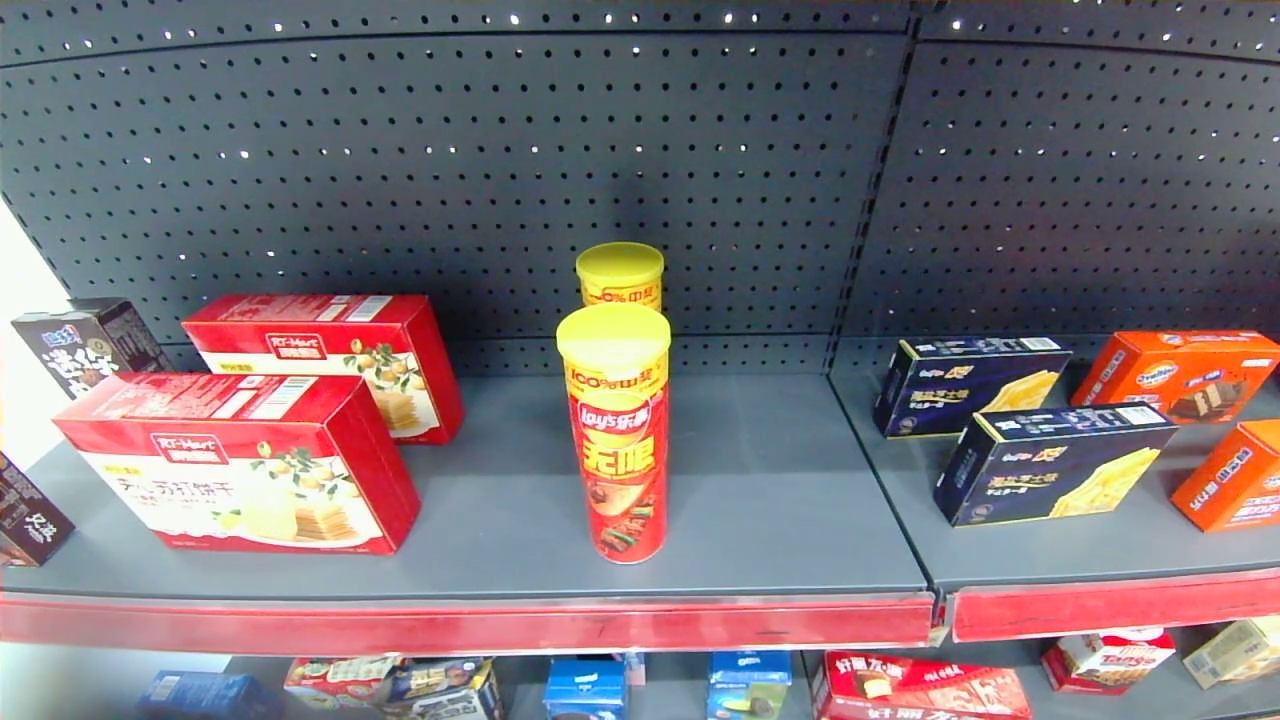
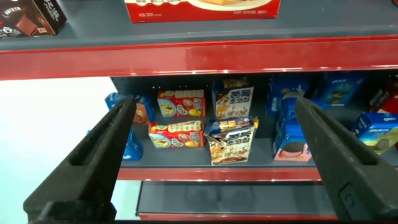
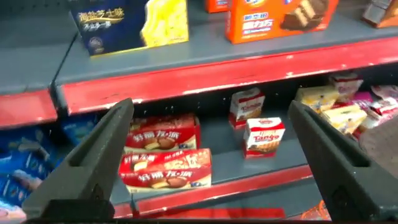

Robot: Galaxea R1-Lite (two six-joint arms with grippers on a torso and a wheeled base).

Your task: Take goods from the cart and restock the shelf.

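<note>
Jaws spread wide on my left gripper (image 2: 211,158) and right gripper (image 3: 208,162), both empty. I see the front chip can (image 1: 615,430) upright on the shelf (image 1: 780,500), rear chip can (image 1: 620,272) just behind it.

Grey shelf (image 1: 780,500), red boxes (image 1: 240,470) left, two chip cans (image 1: 617,430) centre, navy boxes (image 1: 1050,475), orange boxes (image 1: 1180,375) right

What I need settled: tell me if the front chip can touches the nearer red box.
Apart. The head view shows bare grey shelf between the front chip can and the nearer red box.
</note>
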